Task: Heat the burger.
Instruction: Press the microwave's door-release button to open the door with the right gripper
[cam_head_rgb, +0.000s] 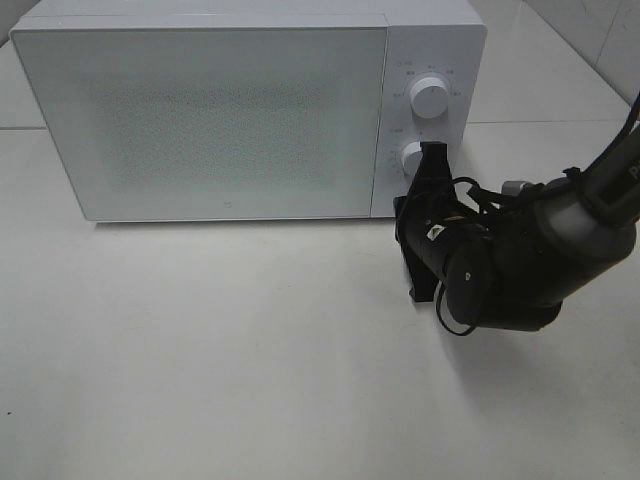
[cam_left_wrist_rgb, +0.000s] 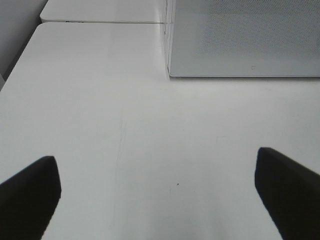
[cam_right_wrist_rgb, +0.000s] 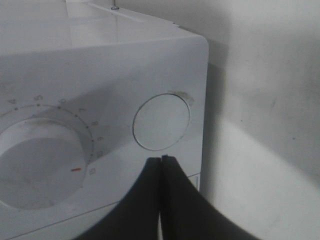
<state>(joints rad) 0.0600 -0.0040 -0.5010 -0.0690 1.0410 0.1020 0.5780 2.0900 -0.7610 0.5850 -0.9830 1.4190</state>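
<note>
The burger is out of view in every frame. The white microwave (cam_head_rgb: 200, 110) stands at the back of the table with its frosted door closed. My right gripper (cam_head_rgb: 405, 210) is shut and empty, with its tips at the control panel below the lower knob (cam_head_rgb: 412, 155). In the right wrist view the shut gripper (cam_right_wrist_rgb: 161, 160) points at a round flat button (cam_right_wrist_rgb: 161, 121) beside a timer knob (cam_right_wrist_rgb: 40, 165); I cannot tell if it touches. My left gripper (cam_left_wrist_rgb: 160, 200) is open and empty above the table, facing the microwave's front corner (cam_left_wrist_rgb: 170, 60).
The upper knob (cam_head_rgb: 430, 97) sits above the lower one on the panel. The white table (cam_head_rgb: 250, 350) spreads out in front of the microwave. A second white surface (cam_left_wrist_rgb: 100, 10) joins the table at the back. The right arm (cam_head_rgb: 560, 240) reaches in from the right edge.
</note>
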